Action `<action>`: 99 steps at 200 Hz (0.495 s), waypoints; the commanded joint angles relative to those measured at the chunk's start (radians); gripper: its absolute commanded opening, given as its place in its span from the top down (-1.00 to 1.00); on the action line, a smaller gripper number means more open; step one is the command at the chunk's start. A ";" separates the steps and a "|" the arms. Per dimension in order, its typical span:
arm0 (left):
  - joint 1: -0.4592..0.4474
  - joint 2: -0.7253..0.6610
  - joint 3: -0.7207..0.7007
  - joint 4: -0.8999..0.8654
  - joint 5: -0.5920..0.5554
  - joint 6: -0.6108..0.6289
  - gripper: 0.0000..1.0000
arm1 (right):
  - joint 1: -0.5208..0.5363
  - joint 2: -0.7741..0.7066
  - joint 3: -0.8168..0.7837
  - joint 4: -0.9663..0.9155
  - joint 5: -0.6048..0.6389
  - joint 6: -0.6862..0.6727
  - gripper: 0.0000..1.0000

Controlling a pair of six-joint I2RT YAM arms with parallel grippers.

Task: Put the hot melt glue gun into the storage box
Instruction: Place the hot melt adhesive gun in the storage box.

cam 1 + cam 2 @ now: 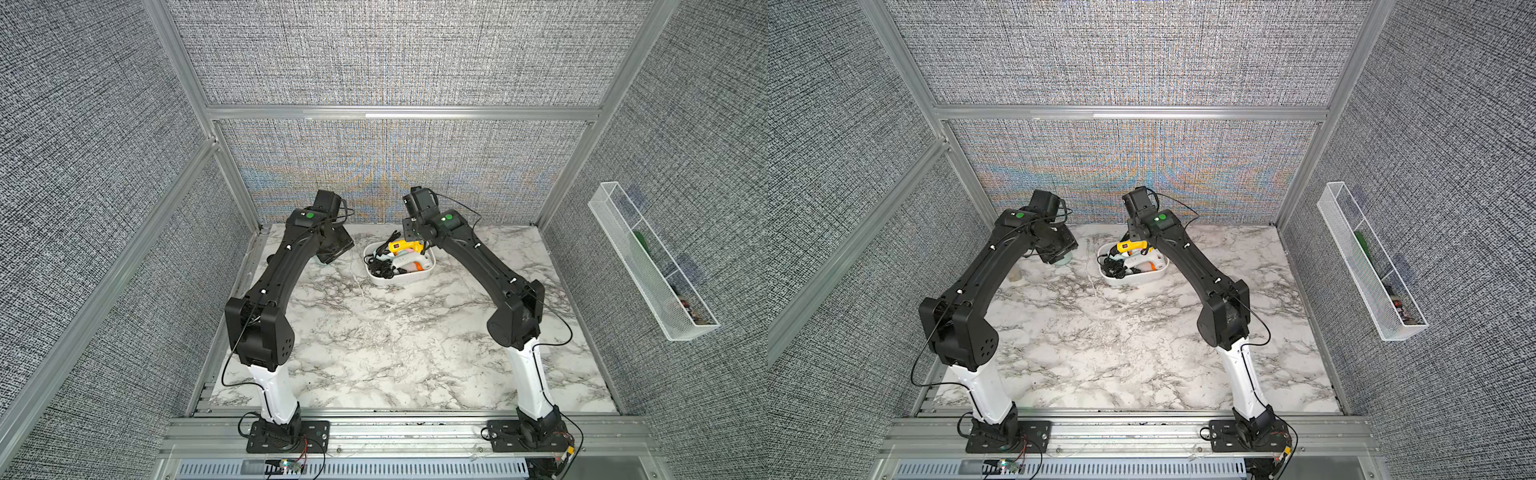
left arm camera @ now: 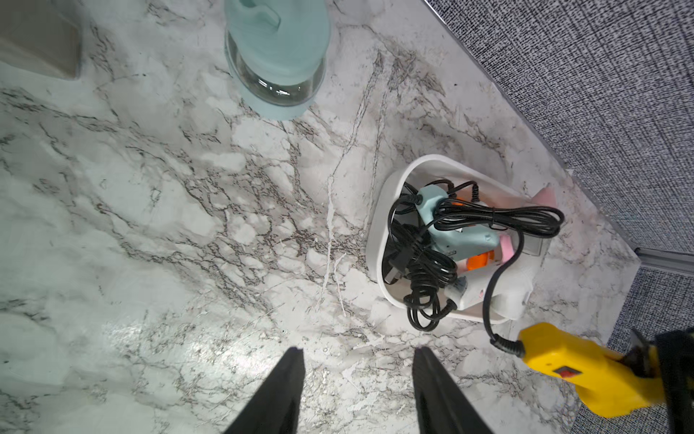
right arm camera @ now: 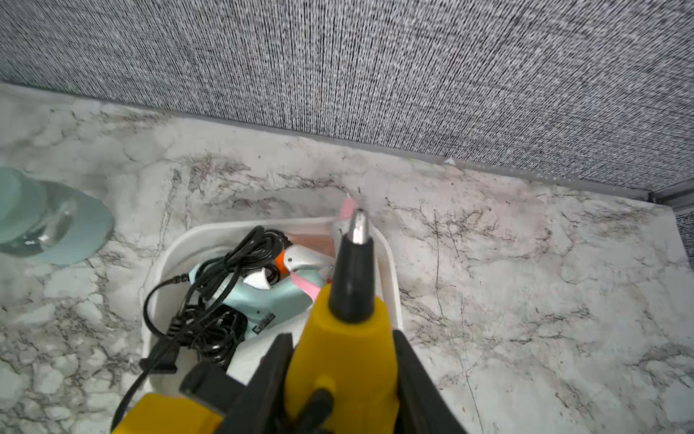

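Overhead, right gripper [image 3: 341, 336] held the yellow plastic hot melt glue gun [image 3: 347, 375], nozzle toward the back wall [image 3: 375, 75], just above the shallow white plastic storage box [image 3: 210, 232]; left gripper [image 2: 358, 351] hung part-open, empty.

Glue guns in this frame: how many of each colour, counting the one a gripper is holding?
Yellow glue gun, in the right gripper: 1
Pale blue glue gun, in the storage box: 1
White-and-orange glue gun, in the box: 1
Pink glue gun, mostly buried in the box: 1
Total: 4
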 commanded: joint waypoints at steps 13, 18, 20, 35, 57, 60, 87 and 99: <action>0.003 -0.007 0.001 0.008 -0.005 0.016 -0.05 | -0.017 0.009 -0.024 -0.038 -0.036 -0.008 0.71; 0.003 -0.008 0.003 0.008 -0.005 0.016 -0.05 | -0.020 0.010 -0.027 -0.036 -0.039 -0.008 0.71; 0.003 -0.007 0.002 0.008 -0.006 0.017 -0.05 | -0.022 0.010 -0.026 -0.036 -0.039 -0.008 0.71; 0.003 -0.006 0.002 0.008 -0.005 0.017 -0.05 | -0.027 0.020 -0.022 -0.034 -0.035 -0.008 0.71; 0.004 -0.006 0.002 0.006 -0.007 0.017 -0.05 | -0.031 0.051 0.018 -0.036 -0.029 -0.018 0.71; 0.004 -0.006 0.002 0.005 -0.007 0.017 -0.05 | -0.031 0.057 0.025 -0.036 -0.028 -0.019 0.71; 0.004 -0.006 0.007 0.002 -0.009 0.019 -0.05 | -0.029 0.119 0.099 -0.040 -0.014 -0.043 0.71; 0.004 -0.006 0.010 -0.002 -0.009 0.020 -0.05 | -0.029 0.143 0.118 -0.032 -0.004 -0.053 0.70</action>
